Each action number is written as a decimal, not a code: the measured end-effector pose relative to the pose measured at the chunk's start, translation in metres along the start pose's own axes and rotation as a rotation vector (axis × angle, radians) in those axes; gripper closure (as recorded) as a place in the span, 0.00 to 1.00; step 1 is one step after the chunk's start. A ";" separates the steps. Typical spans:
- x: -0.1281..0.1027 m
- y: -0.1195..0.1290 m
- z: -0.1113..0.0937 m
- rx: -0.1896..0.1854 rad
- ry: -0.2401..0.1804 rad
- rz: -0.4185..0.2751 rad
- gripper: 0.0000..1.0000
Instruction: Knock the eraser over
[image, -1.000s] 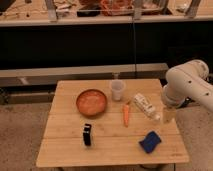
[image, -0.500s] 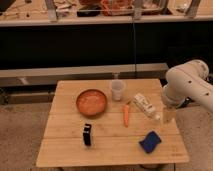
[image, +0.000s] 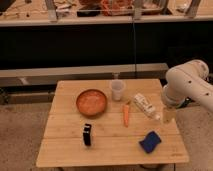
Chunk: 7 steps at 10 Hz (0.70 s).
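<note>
The eraser (image: 87, 135) is a small black block with a faint lighter band. It stands upright on the wooden table (image: 65, 150), front left of centre, just below the orange bowl (image: 92, 102). My gripper (image: 168, 115) hangs from the white arm (image: 187, 85) at the table's right edge, far to the right of the eraser, close beside the white packet (image: 144, 105).
A clear plastic cup (image: 117, 90) stands at the back centre. An orange carrot (image: 126, 114) lies in the middle. A blue sponge pad (image: 150, 142) lies at the front right. A dark counter with shelves runs behind the table.
</note>
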 end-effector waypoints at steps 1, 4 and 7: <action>-0.001 0.001 0.001 -0.001 0.001 -0.003 0.20; -0.032 0.008 0.006 0.000 -0.002 -0.063 0.20; -0.066 0.015 0.013 -0.002 -0.002 -0.132 0.20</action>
